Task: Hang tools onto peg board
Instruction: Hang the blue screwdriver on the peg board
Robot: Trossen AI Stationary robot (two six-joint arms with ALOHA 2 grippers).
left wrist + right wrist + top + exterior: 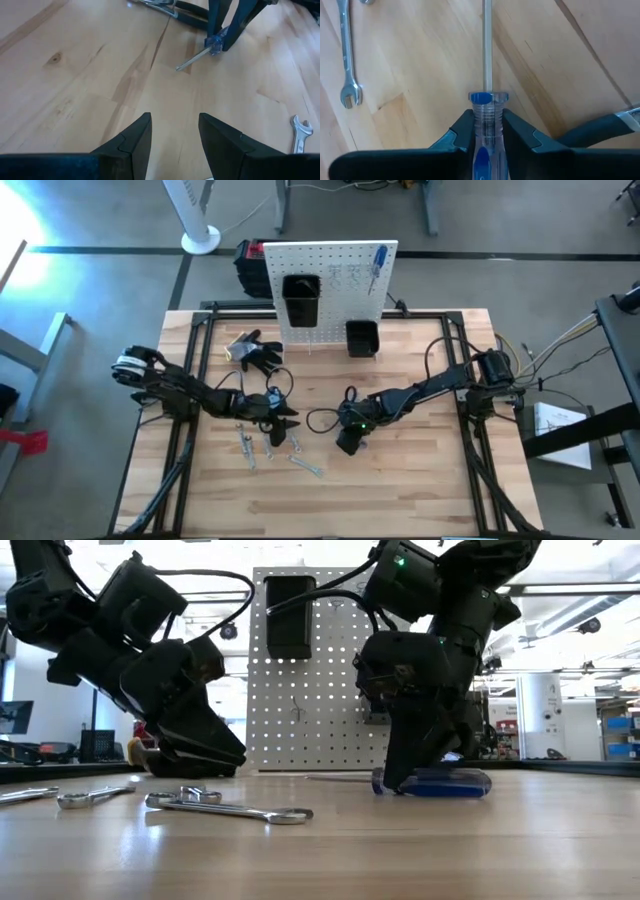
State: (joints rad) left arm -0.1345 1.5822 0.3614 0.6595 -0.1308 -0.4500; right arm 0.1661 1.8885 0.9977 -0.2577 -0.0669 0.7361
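Light wooden tabletop (400,490) on a black frame, grey workshop floor around it, a white fan pedestal (196,220) beyond the far edge.

Nearest the front edge: slim silver wrenches (305,468) scattered left of centre (low view shows one lying flat in front (228,809), more off to its left).

Just behind them, right gripper (349,442) is down at the table, fingers (520,131) pinching the clear, blue-cored handle of a screwdriver (482,120) lying flat on the wood. Jaws press the handle on both sides, steel shaft pointing straight out ahead between them. Low view confirms the handle rests on the surface with the gripper (405,775) tilted down over it.

Left gripper (277,418) sits low, just left of the right one, near the wrenches. Its fingers (132,142) are spread partway with bare wood between them, holding nothing. Its wrist view looks across at the screwdriver and the right arm's fingers.

Farther back left: a pair of black work gloves (262,355) with something pale beside them (can't tell what).

Far edge: upright white perforated peg board (330,275) carrying two black rectangular bins, upper (300,298) and lower (361,338). One blue-handled screwdriver (379,265) hangs at its upper right. A black box (250,265) sits behind the board's left side.
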